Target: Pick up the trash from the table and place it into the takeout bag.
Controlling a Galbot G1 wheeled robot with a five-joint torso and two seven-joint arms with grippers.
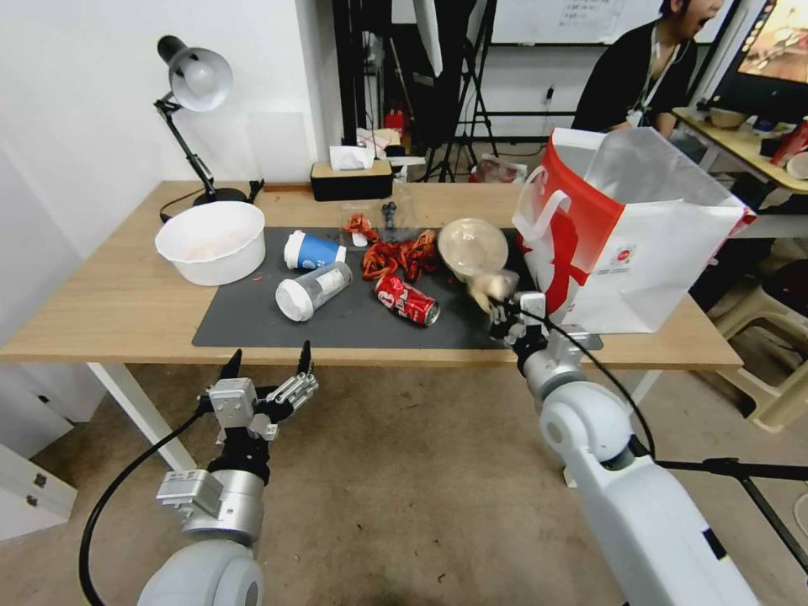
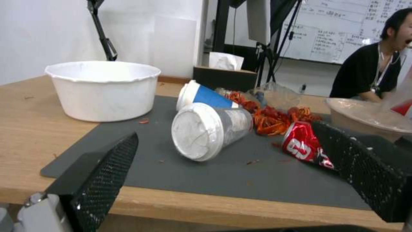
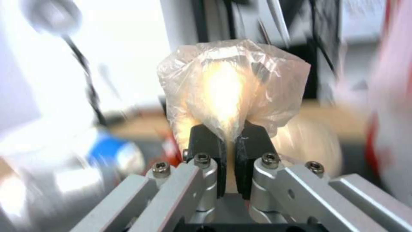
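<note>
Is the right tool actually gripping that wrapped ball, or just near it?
Touching. In the right wrist view, the right tool has its two black pads pinched on the clear wrap of the wrapped ball, with no gap between pads and plastic.

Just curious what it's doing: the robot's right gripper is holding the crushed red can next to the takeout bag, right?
Not the can. The right gripper is shut on the beige ball in clear wrap, as the right wrist view shows. The crushed red can lies on the mat in the head view. It is indeed beside the takeout bag.
</note>
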